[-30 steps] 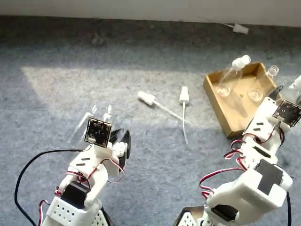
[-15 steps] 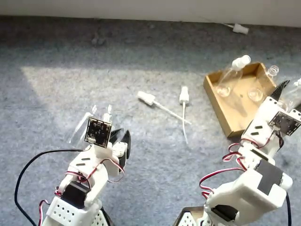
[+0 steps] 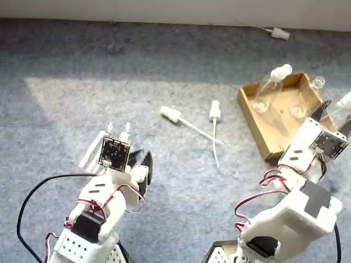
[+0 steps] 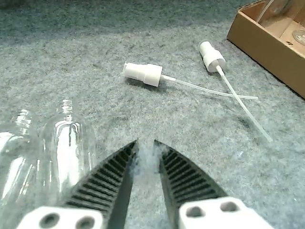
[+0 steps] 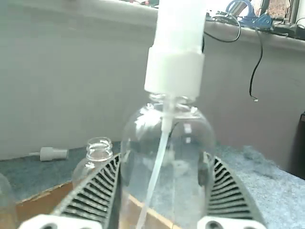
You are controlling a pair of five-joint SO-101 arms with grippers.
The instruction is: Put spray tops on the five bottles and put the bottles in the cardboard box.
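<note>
Right gripper [image 5: 165,162] clamped on capped bottle [image 5: 167,138] at box's [image 3: 252,123] 3 o'clock edge: boxing step. Next, judged: lower inside, release. Left gripper [image 4: 146,145] barely apart, empty; 2 uncapped bottles [image 4: 66,138] at its 10 o'clock.

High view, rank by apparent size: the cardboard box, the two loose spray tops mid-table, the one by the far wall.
1. cardboard box.
2. spray top nearer the box and the other mid-table spray top: alike, tied.
3. wall spray top, though farthest off.
</note>
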